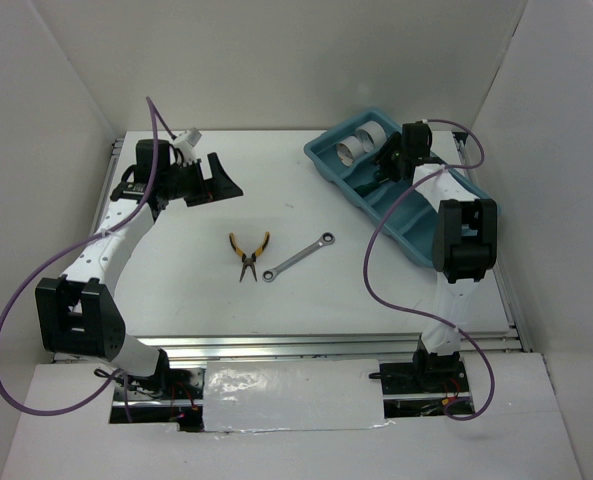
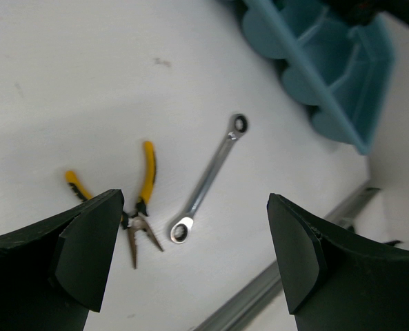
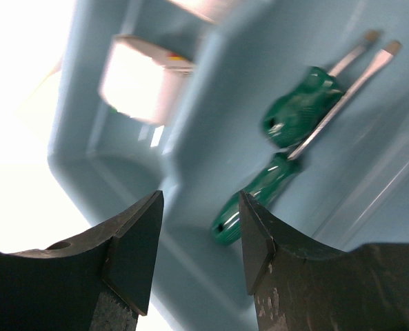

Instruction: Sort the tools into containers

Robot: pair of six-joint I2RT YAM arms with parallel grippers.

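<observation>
The tray (image 1: 416,225) lies slantwise at the far right corner of the counter (image 1: 176,300), its long side running toward the right edge. Two tape rolls (image 1: 359,145) sit side by side in its far end compartment. The right end effector (image 3: 197,241) hangs low over the tray, its jaws partly apart with nothing between them. Just beyond its fingers (image 3: 132,258), two screwdrivers (image 3: 297,114) lie together in one compartment, handles toward the camera and the shaft of one resting against the other's handle. Across a divider, in the next compartment, a pale roll shows as a blur in the right wrist view.

The pliers (image 1: 248,252) and the wrench (image 1: 299,256) lie on the bare counter near its middle, outside the tray. The pliers are on the left, handles spread toward the far edge and nose toward the near edge. The wrench lies slanted just to their right, not touching them.

The left end effector (image 1: 224,180) hovers above the far left part of the counter, jaws spread wide and holding nothing.
</observation>
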